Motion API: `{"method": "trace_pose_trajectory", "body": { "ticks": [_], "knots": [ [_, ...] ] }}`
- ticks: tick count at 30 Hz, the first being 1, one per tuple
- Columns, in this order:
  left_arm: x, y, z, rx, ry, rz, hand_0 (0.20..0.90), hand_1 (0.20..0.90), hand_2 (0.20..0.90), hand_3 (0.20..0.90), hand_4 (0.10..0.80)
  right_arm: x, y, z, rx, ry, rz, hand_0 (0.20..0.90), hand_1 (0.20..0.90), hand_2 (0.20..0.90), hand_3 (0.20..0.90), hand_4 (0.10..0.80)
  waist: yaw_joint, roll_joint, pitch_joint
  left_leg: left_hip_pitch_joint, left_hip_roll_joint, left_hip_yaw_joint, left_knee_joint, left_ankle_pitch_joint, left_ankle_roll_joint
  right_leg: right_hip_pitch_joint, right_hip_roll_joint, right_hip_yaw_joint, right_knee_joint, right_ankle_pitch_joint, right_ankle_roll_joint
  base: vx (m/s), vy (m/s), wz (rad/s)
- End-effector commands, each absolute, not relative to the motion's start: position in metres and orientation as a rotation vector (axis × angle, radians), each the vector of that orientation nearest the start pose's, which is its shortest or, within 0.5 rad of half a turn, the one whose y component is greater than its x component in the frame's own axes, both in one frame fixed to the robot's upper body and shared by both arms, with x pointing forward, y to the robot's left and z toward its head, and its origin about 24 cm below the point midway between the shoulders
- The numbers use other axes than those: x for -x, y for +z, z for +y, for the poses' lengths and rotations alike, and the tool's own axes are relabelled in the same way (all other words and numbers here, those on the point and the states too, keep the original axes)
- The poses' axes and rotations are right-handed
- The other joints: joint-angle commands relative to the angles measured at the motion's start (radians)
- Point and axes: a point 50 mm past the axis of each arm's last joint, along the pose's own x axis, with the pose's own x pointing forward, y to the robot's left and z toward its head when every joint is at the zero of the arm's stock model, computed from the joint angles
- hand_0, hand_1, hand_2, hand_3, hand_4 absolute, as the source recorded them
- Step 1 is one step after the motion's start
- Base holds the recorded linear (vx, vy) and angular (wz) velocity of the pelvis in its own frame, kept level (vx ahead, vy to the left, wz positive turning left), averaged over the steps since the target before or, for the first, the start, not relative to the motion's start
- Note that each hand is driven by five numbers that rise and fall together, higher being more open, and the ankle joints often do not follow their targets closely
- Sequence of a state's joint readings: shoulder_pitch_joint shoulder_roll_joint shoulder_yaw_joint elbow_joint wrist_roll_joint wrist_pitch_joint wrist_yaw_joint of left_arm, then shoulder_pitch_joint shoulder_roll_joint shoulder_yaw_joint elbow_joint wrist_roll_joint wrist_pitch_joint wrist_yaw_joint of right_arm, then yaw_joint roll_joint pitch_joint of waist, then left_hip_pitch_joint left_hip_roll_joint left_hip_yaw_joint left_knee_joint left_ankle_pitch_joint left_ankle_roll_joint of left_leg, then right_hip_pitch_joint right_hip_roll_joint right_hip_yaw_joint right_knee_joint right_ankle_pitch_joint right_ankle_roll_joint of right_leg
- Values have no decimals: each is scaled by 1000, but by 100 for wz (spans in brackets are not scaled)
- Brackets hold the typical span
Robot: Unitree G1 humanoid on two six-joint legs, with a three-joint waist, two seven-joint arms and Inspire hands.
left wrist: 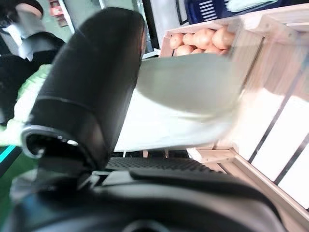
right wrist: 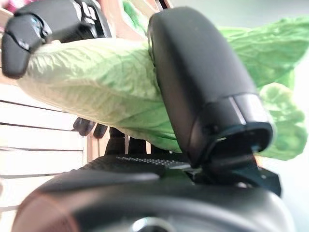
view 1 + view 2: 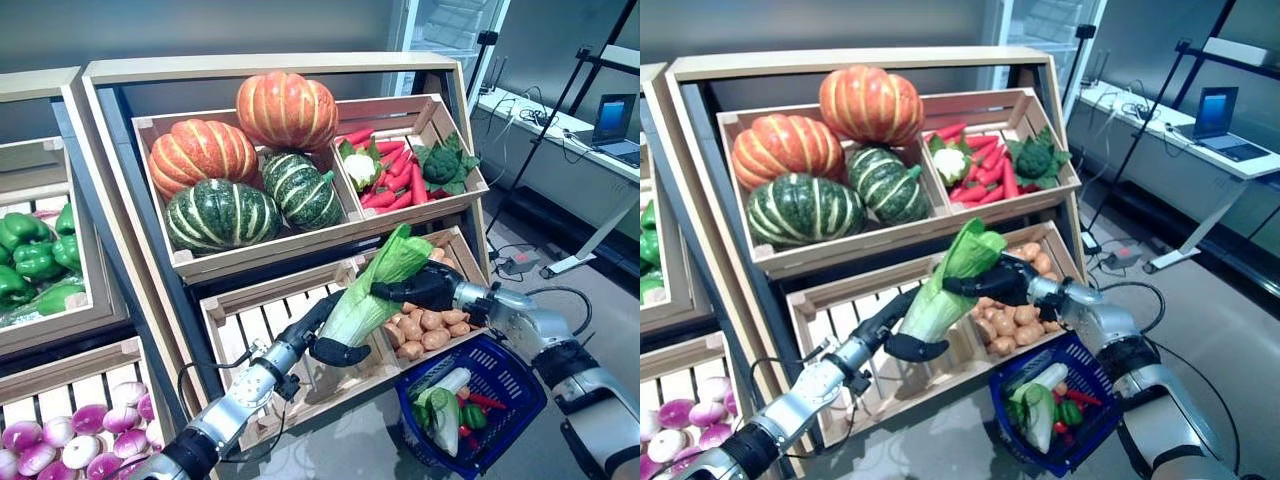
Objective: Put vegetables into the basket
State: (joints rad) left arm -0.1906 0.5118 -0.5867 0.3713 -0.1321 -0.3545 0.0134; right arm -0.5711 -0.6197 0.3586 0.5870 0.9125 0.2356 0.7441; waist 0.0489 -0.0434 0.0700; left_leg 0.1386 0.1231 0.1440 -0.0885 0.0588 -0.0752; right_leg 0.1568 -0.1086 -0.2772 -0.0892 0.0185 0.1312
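A long napa cabbage (image 3: pixel 375 282), white at the base and green at the top, is held tilted in front of the stand's lower crates. My left hand (image 3: pixel 333 340) is curled round its white base; my left wrist view shows the thumb (image 1: pixel 87 82) against the base (image 1: pixel 183 96). My right hand (image 3: pixel 425 288) is curled round its leafy upper part; my right wrist view shows the thumb (image 2: pixel 203 82) over the leaves (image 2: pixel 96 77). The blue basket (image 3: pixel 512 372) stands on the floor below my right arm. In it lie another pale cabbage (image 3: pixel 446 400), a green pepper (image 3: pixel 473 416) and a red chilli (image 3: pixel 487 401).
The wooden stand (image 3: pixel 270 70) with slanted crates rises right behind both hands. A crate of brown potatoes (image 3: pixel 428 328) lies under the cabbage's top. A white desk (image 3: pixel 560 120) with a laptop stands at the far right, with cables on the floor.
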Motion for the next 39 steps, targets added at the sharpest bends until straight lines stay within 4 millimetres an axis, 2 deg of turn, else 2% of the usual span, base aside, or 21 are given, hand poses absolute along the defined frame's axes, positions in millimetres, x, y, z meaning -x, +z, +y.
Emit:
{"method": "trace_pose_trajectory", "body": {
  "ticks": [1, 7, 10, 12, 19, 29, 33, 35, 39],
  "knots": [
    [-275, 31, 159, -457, -430, -146, 900, 900, 900, 900, 800, -349, 141, -239, -255, 660, -32, 300, 300, 300, 300, 400, -4, -36, -30, 17, 3, 55, 1, -84, 9, 9, -9, 5, 2, -2, -21, -32, -16, -4],
    [-268, 23, 179, -488, -379, -98, 900, 900, 900, 900, 800, -337, 118, -271, -221, 485, 32, 300, 300, 300, 300, 400, -10, -36, -19, 22, 6, 66, 1, -82, 9, 7, -7, 15, 2, 2, -21, -7, -16, -6],
    [-266, 22, 190, -481, -317, -86, 900, 900, 900, 900, 800, -327, 99, -284, -189, 400, 84, 300, 300, 300, 300, 400, -16, -33, -11, 23, 9, 75, 1, -80, 11, 4, -6, 21, 2, 5, -21, -1, -8, -4],
    [-266, 23, 192, -481, -300, -87, 900, 900, 900, 900, 800, -323, 93, -289, -155, 367, 104, 300, 300, 300, 300, 400, -18, -32, -6, 23, 9, 77, 1, -79, 11, 4, -6, 23, 2, 5, -21, 0, 0, 0],
    [-267, 23, 199, -513, -254, -77, 900, 900, 900, 900, 800, -306, 76, -331, -13, 83, 188, 300, 300, 300, 300, 400, -25, -32, 13, 31, 14, 86, 1, -84, 11, 10, -3, 25, 2, 5, -22, 0, -7, -1],
    [-265, 19, 202, -535, -229, -38, 900, 900, 900, 900, 800, -293, 47, -351, -13, -187, 293, 300, 300, 300, 300, 400, -23, -18, 30, 62, 17, 114, 1, -87, 16, 30, -3, 29, 4, -1, -23, 39, -11, -5],
    [-278, 37, 197, -539, -233, -105, 900, 900, 900, 900, 800, -298, 52, -356, -23, -298, 256, 300, 300, 300, 300, 400, -10, -4, 110, -69, 36, 87, 223, -144, 21, -89, -43, 1, 235, -81, -36, -160, -42, -9],
    [-292, 53, 197, -538, -203, -152, 900, 900, 900, 900, 800, -306, 63, -359, -46, -365, 200, 300, 300, 300, 300, 400, -13, 9, 193, -171, 63, 62, 376, -206, 14, -168, -73, 13, 356, -129, -33, -293, -48, 4],
    [-297, 60, 191, -525, -201, -189, 900, 900, 900, 900, 800, -315, 77, -360, -87, -376, 157, 300, 300, 300, 300, 400, -15, 31, 266, -297, 73, 37, 559, -275, 22, -261, -110, 16, 509, -187, -54, -179, 12, 3]
  ]
}}
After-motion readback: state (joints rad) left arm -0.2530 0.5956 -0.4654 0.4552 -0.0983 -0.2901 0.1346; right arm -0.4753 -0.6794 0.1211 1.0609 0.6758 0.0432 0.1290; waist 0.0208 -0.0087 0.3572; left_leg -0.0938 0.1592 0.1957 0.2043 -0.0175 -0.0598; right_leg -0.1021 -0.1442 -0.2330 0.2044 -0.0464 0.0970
